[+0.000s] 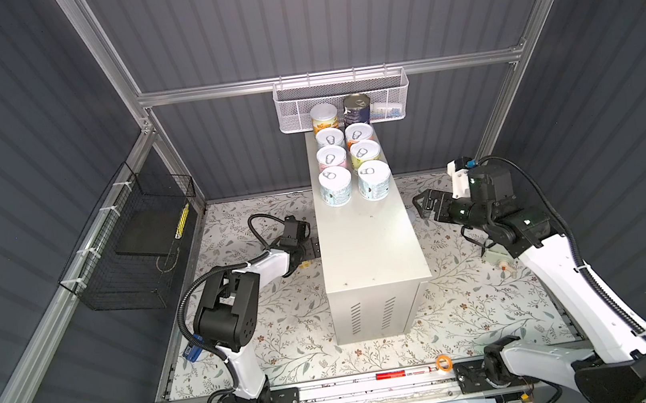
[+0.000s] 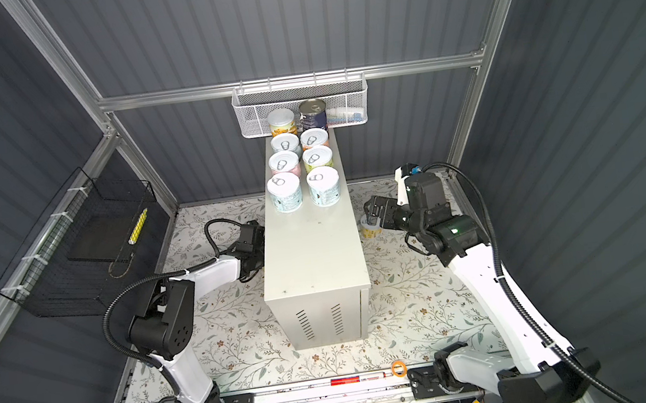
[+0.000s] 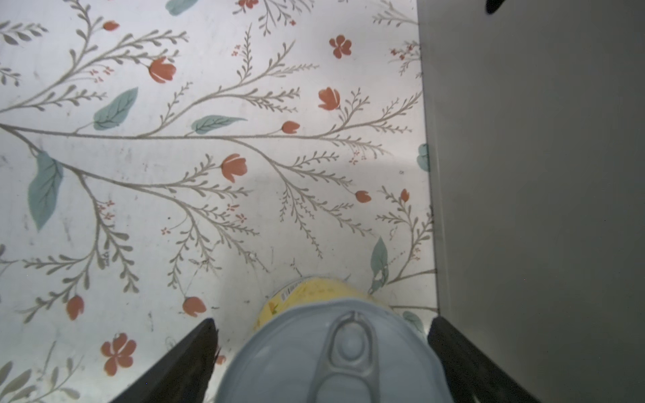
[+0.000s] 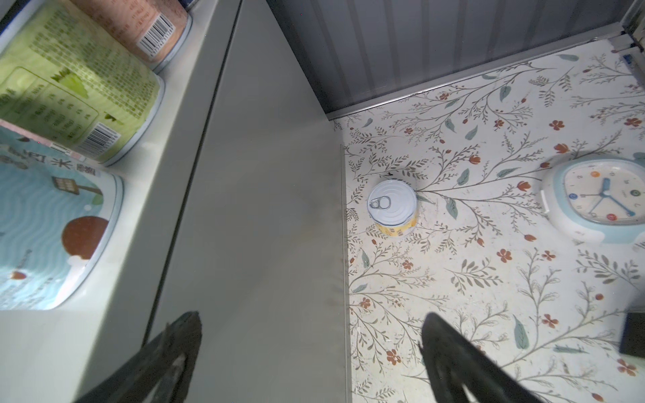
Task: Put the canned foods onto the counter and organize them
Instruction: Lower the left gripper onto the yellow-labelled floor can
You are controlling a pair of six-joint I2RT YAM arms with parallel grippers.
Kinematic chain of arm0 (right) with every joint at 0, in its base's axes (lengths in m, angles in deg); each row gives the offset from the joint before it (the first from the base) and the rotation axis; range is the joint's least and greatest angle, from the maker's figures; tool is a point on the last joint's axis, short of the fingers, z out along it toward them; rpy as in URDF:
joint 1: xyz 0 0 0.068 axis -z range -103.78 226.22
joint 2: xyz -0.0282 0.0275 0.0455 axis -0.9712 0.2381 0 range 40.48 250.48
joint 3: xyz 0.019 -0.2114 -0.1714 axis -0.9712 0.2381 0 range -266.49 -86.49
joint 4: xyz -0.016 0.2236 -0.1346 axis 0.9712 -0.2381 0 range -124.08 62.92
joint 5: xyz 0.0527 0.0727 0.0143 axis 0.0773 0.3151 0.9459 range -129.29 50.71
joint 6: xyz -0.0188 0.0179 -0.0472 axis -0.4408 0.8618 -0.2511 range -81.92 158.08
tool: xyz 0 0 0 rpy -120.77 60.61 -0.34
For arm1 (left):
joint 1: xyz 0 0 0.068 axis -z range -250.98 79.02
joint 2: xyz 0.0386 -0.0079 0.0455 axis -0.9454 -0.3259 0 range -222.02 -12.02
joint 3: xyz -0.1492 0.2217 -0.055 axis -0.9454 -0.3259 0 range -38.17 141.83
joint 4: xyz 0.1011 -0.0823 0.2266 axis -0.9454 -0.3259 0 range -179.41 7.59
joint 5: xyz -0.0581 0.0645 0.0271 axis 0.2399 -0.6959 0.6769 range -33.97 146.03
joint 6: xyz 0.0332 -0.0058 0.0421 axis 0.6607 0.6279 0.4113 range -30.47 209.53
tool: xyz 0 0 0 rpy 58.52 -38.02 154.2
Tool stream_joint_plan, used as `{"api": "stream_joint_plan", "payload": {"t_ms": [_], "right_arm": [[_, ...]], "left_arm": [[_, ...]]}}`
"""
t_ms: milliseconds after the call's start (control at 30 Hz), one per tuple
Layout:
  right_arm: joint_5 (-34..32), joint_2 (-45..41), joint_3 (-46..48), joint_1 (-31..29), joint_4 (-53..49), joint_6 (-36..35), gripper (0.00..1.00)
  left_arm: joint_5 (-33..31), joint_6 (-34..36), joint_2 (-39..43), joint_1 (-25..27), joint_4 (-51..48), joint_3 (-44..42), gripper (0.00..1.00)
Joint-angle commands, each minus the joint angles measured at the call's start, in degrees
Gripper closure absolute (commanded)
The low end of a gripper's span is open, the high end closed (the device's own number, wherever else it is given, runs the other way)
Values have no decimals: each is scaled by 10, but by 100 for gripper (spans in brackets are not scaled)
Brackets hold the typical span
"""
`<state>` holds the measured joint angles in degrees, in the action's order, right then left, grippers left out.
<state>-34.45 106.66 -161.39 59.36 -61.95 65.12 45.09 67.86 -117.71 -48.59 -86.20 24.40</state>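
Left end effector (image 3: 321, 322): wide open, straddling yellow can (image 3: 335, 352), not clamped.
Right end effector (image 4: 310, 314): wide open, empty.
Pull-tab can (image 4: 392, 206): ahead of right end effector, beside white box tabletop (image 4: 261, 209).

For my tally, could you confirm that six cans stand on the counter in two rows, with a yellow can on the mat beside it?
Not quite: eight cans stand on the counter, as both top views show, in two rows of four. A yellow can does stand on the mat beside it.
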Motion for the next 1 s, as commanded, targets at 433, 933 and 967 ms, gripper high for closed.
{"api": "stream_joint_plan", "payload": {"t_ms": [433,933,967], "right_arm": [[15,10,20,1,16,5,1],[23,25,37,1,31,3,1],[23,26,38,1,31,3,1]], "left_arm": [[-24,-8,-15,-3,2,-13,16],[-26,-2,-22,-2,1,-31,17],[-28,-2,-23,-2,-1,-31,20]]}}
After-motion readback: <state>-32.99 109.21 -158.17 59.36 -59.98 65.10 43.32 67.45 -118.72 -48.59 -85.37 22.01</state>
